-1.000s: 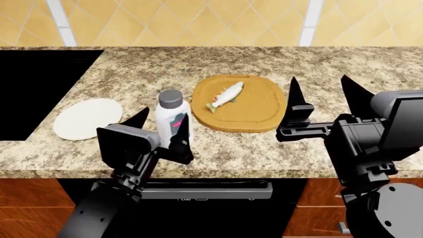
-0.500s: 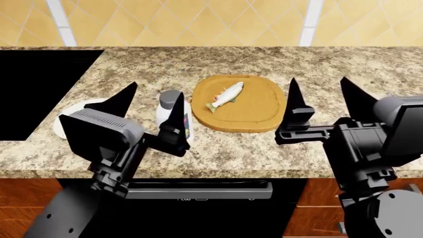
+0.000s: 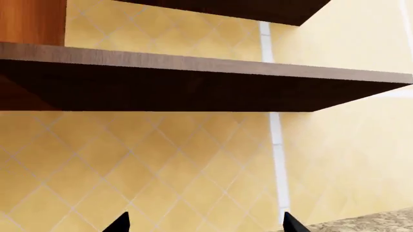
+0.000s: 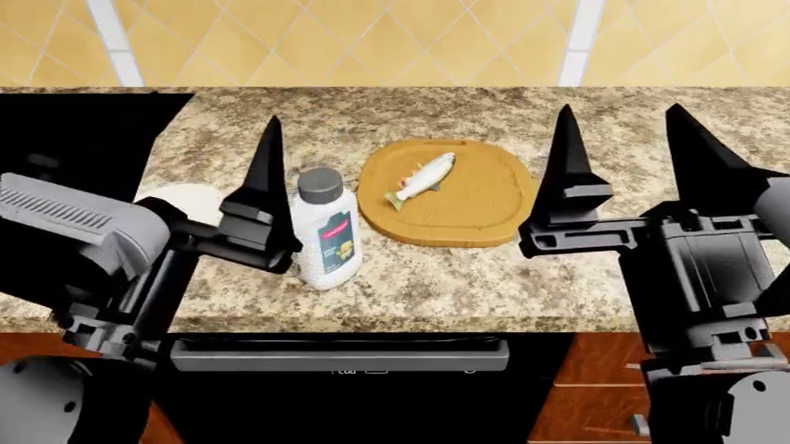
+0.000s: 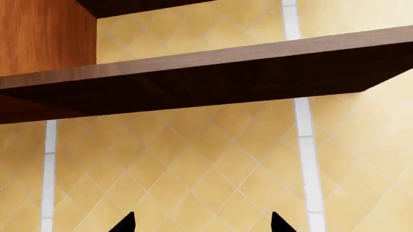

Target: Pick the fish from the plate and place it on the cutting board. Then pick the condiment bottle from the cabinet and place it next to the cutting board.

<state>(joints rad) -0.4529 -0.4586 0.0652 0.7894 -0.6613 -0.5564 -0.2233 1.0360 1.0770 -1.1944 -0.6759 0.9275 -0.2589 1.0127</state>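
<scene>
Diagonally, the fish (image 4: 421,178) lies head toward the backsplash (image 4: 370,42).

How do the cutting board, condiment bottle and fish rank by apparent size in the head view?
1. cutting board, clearly the largest.
2. condiment bottle, though it stands nearer the camera, which may inflate it.
3. fish, smallest, lying on the board.
</scene>
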